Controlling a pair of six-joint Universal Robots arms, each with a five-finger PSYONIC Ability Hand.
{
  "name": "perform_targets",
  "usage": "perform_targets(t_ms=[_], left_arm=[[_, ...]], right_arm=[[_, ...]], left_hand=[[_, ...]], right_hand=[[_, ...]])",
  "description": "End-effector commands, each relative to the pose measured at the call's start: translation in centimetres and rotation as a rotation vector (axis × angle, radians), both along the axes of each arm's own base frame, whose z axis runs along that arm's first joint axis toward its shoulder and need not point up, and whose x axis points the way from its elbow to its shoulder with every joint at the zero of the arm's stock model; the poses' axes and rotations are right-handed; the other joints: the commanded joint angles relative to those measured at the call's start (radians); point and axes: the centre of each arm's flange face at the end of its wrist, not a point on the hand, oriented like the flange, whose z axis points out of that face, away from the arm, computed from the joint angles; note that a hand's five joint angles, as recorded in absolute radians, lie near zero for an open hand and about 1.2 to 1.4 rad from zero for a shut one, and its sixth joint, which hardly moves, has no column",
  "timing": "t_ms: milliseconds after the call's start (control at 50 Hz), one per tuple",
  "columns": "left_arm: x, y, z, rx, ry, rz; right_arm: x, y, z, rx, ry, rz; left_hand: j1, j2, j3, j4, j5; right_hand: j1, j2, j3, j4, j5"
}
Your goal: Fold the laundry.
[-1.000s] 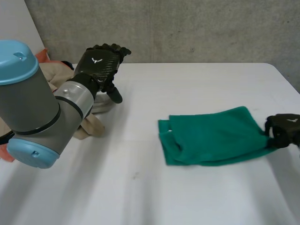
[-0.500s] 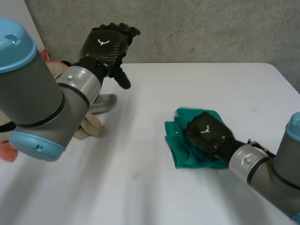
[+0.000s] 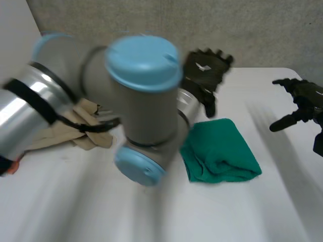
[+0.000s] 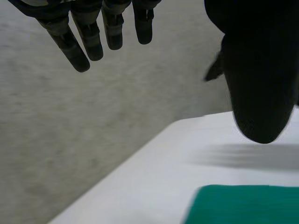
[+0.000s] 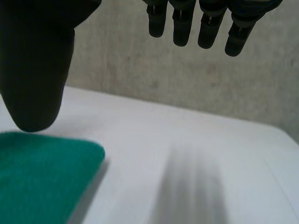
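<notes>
The green cloth [image 3: 219,151] lies right of centre in the head view, flat on the white surface [image 3: 237,212]. It is bunched into a compact, roughly square pad, w/ thick rolled edges along its lower and left sides. Nothing touches it.

The left hand [image 3: 204,75] hangs in the upper centre of the frame, just above the cloth's upper left corner, back of hand to the camera. In the left wrist view its fingers [image 4: 88,37] are straight and apart from the thumb [image 4: 261,84], so it's open w/ nothing held. The cloth [image 4: 243,205] sits on the surface [image 4: 187,163] below the thumb tip, not in contact.

The right hand [image 3: 303,101] is at the right edge of the head view, well apart from the cloth, fingers spread wide. In the right wrist view its fingers [image 5: 205,23] and thumb [image 5: 37,70] are extended and empty. A rounded corner of the cloth [image 5: 42,177] lies under the thumb, w/ bare surface [image 5: 187,163] under the fingers.

The left arm [image 3: 141,101] crosses the frame from mid-left to centre and comes up to the cloth's left edge. Behind it, at mid-left, is a heap of beige garments [image 3: 75,126]. An orange item [image 3: 7,164] at the left edge is prob. more fabric. A grey wall [image 3: 262,30] runs along the top.
</notes>
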Motion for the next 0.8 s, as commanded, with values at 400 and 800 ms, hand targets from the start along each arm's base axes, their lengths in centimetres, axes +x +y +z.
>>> perform_targets(t_ms=[400,800], left_arm=[[0.1,0.4,-12.5,0.157,-0.412,0.183],[1.2,0.8,-11.3,0.178,-0.445,0.162]], right_arm=[[6.2,1.8,-6.4,0.203,0.163,0.382],[7.3,2.3,-7.2,0.178,0.243,0.382]], left_hand=[[-0.014,-0.028,-0.032,-0.026,-0.049],[-0.014,-0.028,-0.032,-0.026,-0.049]], right_hand=[[-0.043,-0.032,-0.032,-0.036,-0.048],[-0.043,-0.032,-0.032,-0.036,-0.048]])
